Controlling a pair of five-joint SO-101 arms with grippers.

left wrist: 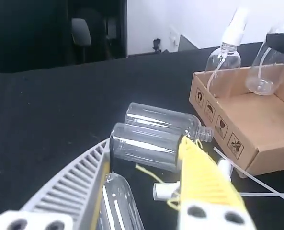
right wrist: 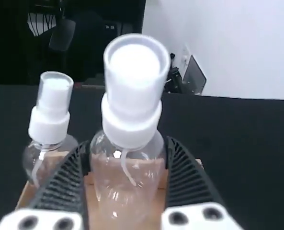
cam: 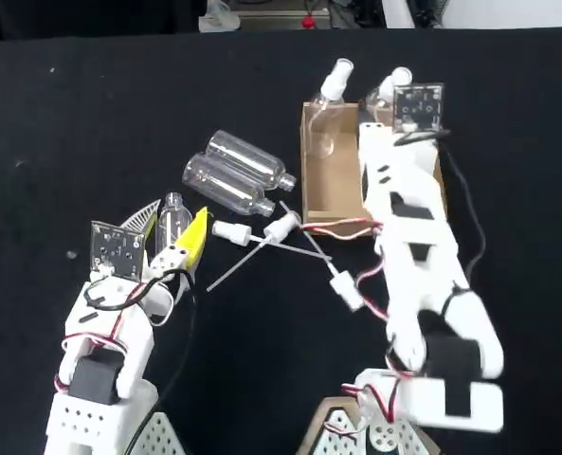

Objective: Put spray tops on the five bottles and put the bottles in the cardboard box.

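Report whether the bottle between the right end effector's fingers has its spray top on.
On: a white spray top caps the bottle, its tube hanging inside.

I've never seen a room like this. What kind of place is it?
Probably a robotics lab or workshop: two wired robot arms sit at a black table, with an office chair behind.

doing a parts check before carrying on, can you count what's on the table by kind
bottles with spray tops: 2
bottles without tops: 3
loose spray tops: 3
cardboard box: 1
total: 9
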